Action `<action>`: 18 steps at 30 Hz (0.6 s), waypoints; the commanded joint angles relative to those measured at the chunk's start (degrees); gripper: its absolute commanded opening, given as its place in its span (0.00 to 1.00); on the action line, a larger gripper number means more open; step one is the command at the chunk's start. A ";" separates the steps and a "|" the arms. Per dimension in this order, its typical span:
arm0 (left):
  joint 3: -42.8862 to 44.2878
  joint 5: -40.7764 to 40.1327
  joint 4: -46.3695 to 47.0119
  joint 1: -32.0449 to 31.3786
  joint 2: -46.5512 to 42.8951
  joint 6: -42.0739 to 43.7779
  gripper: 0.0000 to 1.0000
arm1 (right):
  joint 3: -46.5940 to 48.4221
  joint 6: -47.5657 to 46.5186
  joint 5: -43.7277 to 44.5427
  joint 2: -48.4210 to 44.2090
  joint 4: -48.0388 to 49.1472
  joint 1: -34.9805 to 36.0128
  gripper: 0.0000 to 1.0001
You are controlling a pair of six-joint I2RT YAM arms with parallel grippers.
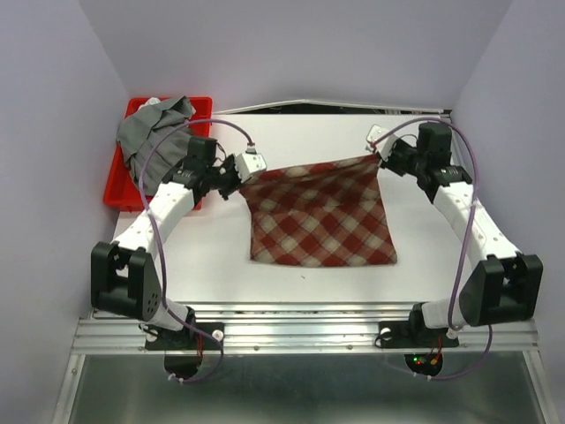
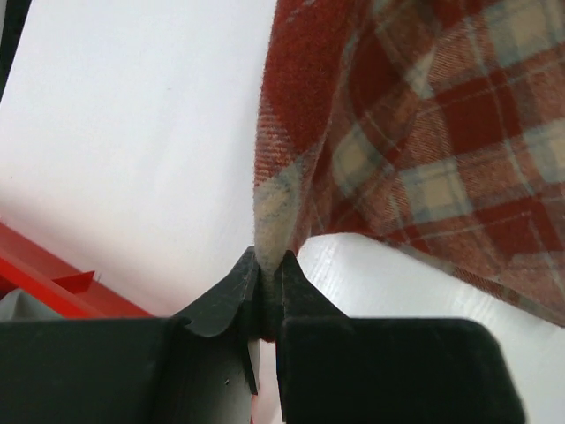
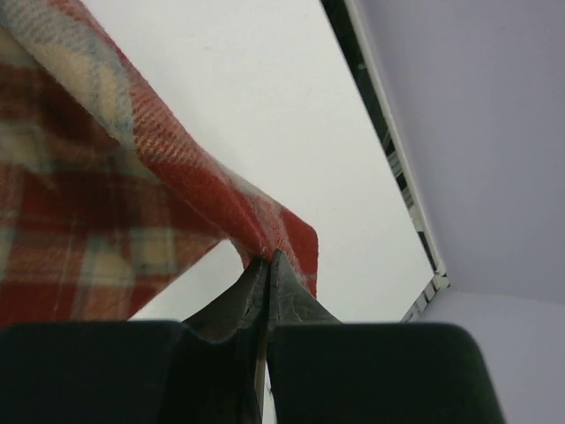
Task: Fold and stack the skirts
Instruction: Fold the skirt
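Note:
The red-and-cream plaid skirt (image 1: 320, 216) lies spread in the middle of the table, its far edge lifted. My left gripper (image 1: 240, 174) is shut on the skirt's far left corner; in the left wrist view the gripper (image 2: 270, 261) pinches the plaid cloth (image 2: 424, 132). My right gripper (image 1: 381, 150) is shut on the far right corner; in the right wrist view the gripper (image 3: 267, 258) pinches the plaid edge (image 3: 106, 177). The grey pleated skirt (image 1: 152, 128) lies bunched in the red tray.
The red plastic tray (image 1: 119, 187) stands at the back left of the white table (image 1: 203, 256); its edge shows in the left wrist view (image 2: 53, 274). Purple walls close in the sides and back. A dark gap runs along the table's far edge (image 1: 335, 108).

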 commanded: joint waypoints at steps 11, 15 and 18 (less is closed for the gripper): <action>-26.05 -8.06 -0.48 -9.72 -14.36 12.03 0.11 | -26.10 -9.67 -0.28 -19.43 -13.11 -1.24 0.01; -26.76 -9.82 0.74 -11.57 -11.73 9.84 0.16 | -33.57 -10.20 0.25 -21.19 -11.35 -1.24 0.01; -25.53 -12.37 1.45 -12.28 -8.74 7.90 0.17 | -36.75 -9.06 1.30 -20.67 -8.72 -1.24 0.01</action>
